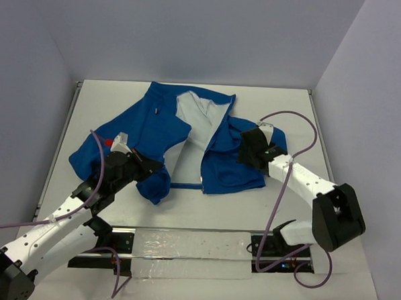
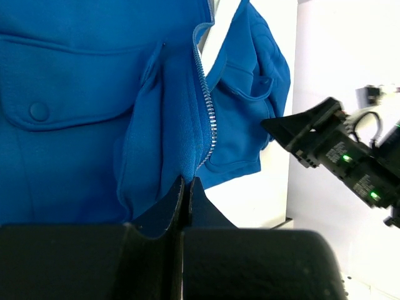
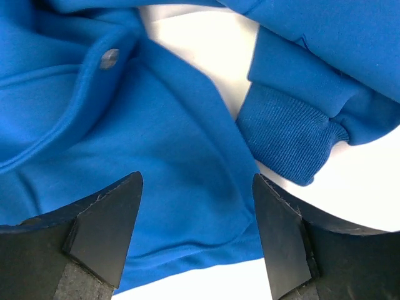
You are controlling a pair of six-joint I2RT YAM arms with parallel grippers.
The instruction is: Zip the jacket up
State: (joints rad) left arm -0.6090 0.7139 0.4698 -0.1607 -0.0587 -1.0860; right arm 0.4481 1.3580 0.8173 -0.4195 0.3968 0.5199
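Note:
The royal-blue jacket (image 1: 155, 124) lies open on the white table, its white lining (image 1: 192, 116) showing in the middle. My left gripper (image 1: 151, 169) is shut on the bottom corner of the jacket's left front panel, and the fabric bunches there. In the left wrist view the fingertips (image 2: 178, 187) pinch the blue hem just below the zipper teeth (image 2: 209, 119), beside a pocket with a snap button (image 2: 39, 111). My right gripper (image 1: 244, 151) hovers open over the right front panel (image 3: 181, 144). That panel's hem lies between its spread fingers (image 3: 106, 225). A ribbed sleeve cuff (image 3: 290, 134) lies to their right.
The table (image 1: 303, 115) is walled at the back and both sides. A clear plastic strip (image 1: 188, 251) on a black rail runs along the near edge between the arm bases. Purple cables (image 1: 293, 118) loop off both arms. The right arm (image 2: 331, 140) shows in the left wrist view.

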